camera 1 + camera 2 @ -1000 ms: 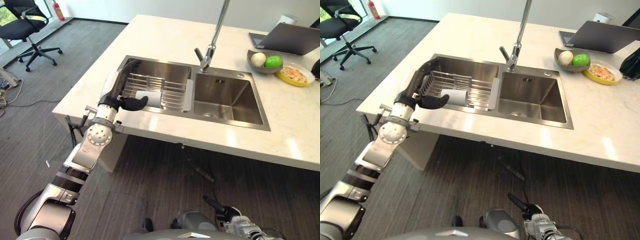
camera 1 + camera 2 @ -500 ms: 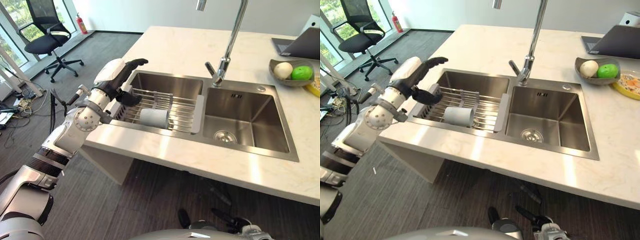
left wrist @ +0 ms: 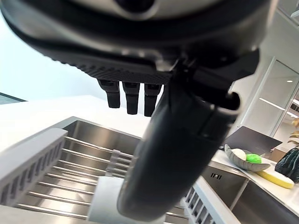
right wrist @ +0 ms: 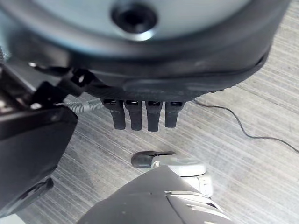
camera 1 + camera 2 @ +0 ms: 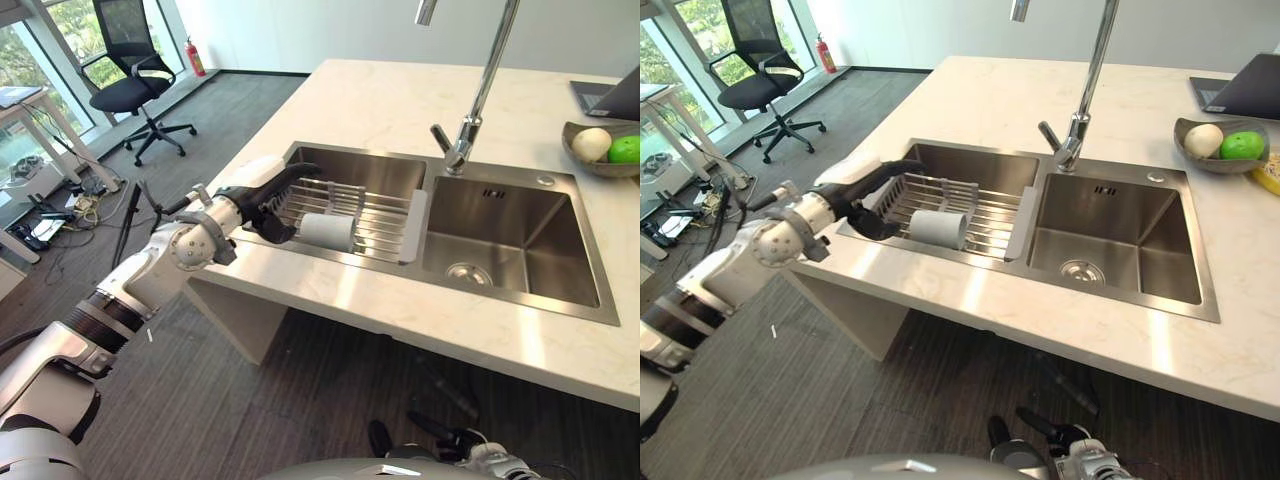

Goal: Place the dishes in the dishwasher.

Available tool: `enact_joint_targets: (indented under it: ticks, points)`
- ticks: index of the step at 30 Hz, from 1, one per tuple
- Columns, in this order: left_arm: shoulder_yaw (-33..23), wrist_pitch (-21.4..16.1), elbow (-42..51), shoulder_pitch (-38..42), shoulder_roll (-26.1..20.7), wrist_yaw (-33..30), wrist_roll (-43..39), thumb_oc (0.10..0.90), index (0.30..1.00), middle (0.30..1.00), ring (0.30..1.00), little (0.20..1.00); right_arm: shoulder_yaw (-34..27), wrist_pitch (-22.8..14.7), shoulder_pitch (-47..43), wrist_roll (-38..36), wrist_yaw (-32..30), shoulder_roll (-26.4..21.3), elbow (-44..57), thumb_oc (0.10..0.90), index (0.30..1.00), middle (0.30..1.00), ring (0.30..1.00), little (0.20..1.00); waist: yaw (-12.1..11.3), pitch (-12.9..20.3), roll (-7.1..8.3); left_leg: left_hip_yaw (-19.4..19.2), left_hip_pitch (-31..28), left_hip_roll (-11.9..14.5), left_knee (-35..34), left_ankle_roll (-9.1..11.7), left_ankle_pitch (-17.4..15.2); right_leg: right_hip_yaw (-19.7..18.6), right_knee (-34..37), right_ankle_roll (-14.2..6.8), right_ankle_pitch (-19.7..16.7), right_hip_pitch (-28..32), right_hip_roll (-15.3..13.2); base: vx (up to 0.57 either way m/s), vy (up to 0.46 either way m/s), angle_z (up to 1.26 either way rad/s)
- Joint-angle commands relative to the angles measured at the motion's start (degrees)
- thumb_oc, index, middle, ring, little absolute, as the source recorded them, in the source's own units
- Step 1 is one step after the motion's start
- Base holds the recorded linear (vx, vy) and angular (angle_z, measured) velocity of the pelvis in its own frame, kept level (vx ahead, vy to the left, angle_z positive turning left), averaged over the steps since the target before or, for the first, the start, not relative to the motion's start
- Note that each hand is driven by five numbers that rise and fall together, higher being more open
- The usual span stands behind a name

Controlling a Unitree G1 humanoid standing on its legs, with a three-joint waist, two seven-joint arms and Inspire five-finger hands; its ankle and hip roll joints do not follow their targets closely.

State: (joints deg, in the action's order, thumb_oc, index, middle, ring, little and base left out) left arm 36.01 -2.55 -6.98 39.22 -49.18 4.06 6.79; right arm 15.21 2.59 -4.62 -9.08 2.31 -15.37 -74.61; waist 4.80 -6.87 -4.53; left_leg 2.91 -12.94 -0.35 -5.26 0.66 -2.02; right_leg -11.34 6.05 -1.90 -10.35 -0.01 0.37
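While left robot hand (image 5: 262, 196) hovers open, cup (image 5: 327, 231) lies just beside, in rack (image 5: 375, 215).

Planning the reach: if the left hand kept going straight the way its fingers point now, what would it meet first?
Probably the white cup lying on its side in the wire rack. The left hand, open, points along the rack above its near end; depth is unclear, so it might pass above the cup.

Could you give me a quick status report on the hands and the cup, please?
Left hand open at the rack, not touching the cup. Right hand open, low over the floor. Cup lies sideways in the rack. Nothing blocking.
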Motion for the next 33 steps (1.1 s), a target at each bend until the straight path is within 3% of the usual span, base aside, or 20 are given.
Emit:
enact_joint_targets:
  ticks: [1, 11, 33]
  points:
    - [-1.0, -2.0, -1.2, 11.2, 1.8, -2.9, 1.1, 0.800, 0.900, 0.900, 0.900, 0.900, 0.1, -1.1, -1.1, -0.1, -0.4, -2.1, -0.2, 0.800, 0.900, 0.900, 0.900, 0.900, 2.3, 0.8, -0.64, -0.4, 4.5, -1.2, 0.3, 1.9, 0.9, 0.7, -2.9, -4.3, 9.4, 5.0, -1.3, 0.00, 0.000, 0.00]
    - [1.9, -0.9, -8.5, 14.7, 10.0, -3.8, 6.1, 0.800, 0.900, 0.900, 0.900, 0.900, -0.7, -1.0, 0.9, -0.1, -0.6, -2.6, -1.4, 0.800, 0.900, 0.900, 0.900, 0.900, 4.0, -0.2, -2.00, -1.6, 3.6, -0.9, 0.3, 1.9, 0.4, 0.1, -2.2, -4.3, 9.6, 5.9, -1.4, 0.01, 0.005, -0.04]
    - [6.5, 1.7, -25.6, 20.0, 8.9, -2.9, 12.4, 0.800, 0.900, 0.900, 0.900, 0.900, 0.8, -1.0, 2.1, -0.7, 0.4, -2.5, -1.1, 0.800, 0.900, 0.900, 0.900, 0.900, 4.7, 0.4, -1.63, -2.8, 2.6, -0.5, 0.3, 2.1, -0.1, 0.0, -2.0, -4.5, 9.9, 7.0, -0.8, 0.00, -0.003, -0.01]
